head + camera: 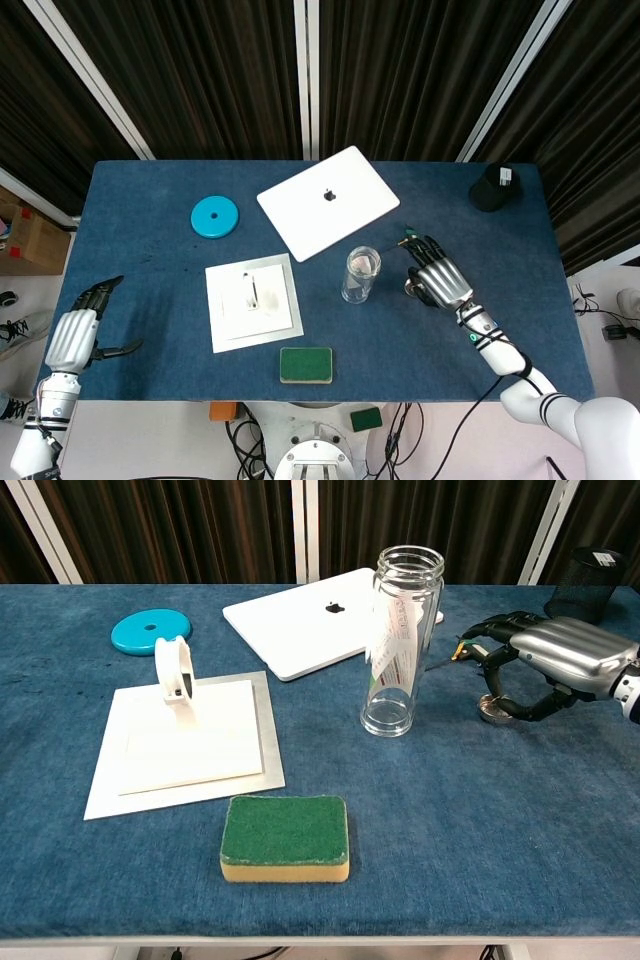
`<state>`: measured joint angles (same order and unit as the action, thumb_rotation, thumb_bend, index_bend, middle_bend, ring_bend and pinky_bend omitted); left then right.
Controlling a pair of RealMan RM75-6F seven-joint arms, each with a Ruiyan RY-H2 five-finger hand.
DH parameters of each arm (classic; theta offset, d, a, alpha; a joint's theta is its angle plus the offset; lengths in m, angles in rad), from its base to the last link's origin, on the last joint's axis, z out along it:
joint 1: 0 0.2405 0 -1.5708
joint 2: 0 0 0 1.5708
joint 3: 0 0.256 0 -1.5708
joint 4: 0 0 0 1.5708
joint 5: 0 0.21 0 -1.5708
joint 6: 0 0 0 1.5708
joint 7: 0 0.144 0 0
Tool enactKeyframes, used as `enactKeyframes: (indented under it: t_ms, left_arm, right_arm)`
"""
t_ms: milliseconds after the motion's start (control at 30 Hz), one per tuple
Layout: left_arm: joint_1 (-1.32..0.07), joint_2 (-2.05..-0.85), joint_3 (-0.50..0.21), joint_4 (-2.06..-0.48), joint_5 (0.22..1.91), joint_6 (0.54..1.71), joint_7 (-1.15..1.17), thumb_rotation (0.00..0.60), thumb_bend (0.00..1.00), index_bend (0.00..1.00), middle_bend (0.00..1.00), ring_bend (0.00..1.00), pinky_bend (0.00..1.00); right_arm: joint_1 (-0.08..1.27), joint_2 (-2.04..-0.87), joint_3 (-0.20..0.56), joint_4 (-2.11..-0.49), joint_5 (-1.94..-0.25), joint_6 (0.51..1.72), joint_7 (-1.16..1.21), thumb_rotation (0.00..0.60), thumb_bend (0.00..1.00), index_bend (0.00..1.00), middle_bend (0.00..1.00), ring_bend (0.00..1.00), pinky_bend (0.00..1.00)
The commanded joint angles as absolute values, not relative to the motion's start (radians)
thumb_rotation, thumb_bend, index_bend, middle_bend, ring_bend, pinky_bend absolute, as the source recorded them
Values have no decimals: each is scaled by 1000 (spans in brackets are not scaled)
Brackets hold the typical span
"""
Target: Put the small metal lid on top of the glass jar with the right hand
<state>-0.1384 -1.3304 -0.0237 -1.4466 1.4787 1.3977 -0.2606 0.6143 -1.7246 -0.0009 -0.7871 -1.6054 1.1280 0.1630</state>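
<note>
The clear glass jar [360,273] [402,640] stands upright and uncovered near the table's middle. To its right the small metal lid [411,288] [492,711] lies flat on the blue cloth. My right hand [440,280] [555,655] hovers over the lid, fingers arched down around it and the thumb curled close beside it; the lid still rests on the table. My left hand [75,335] hovers over the table's left end with fingers spread, holding nothing, and shows only in the head view.
A white laptop [328,200] [310,630] lies behind the jar. A blue disc [215,216] sits at the back left, a white board [253,300] with a small white ring stand left of the jar, a green sponge [306,365] at the front, a black cup [493,187] at the back right.
</note>
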Motion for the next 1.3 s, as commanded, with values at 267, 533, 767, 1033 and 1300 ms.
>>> enactKeyframes:
  t_ms: [267, 533, 767, 1033, 1300]
  left_arm:
    - [-144, -1326, -25, -1448, 1485, 1393, -267, 538, 82, 94, 114, 91, 134]
    - [-151, -1331, -22, -1448, 1497, 1387, -276, 537, 82, 94, 114, 91, 134]
    - [-149, -1340, -15, -1435, 1499, 1383, -298, 535, 82, 94, 114, 91, 133]
    - [-146, -1337, -16, -1427, 1504, 1394, -318, 537, 83, 94, 115, 91, 133]
    - [-144, -1338, -16, -1419, 1505, 1397, -328, 534, 82, 94, 115, 91, 133]
  right_arm:
    - [609, -1567, 61, -958, -1614, 1271, 137, 600, 445, 618, 62, 0, 0]
    - [656, -1284, 149, -1340, -1610, 1276, 54, 600, 445, 629, 61, 0, 0]
    - [714, -1118, 210, -1605, -1557, 1160, -62, 600, 445, 634, 62, 0, 0]
    - [768, -1098, 221, -1680, -1497, 1038, -142, 600, 444, 635, 67, 0, 0]
    - [797, -1138, 217, -1676, -1479, 997, -150, 600, 443, 635, 68, 0, 0]
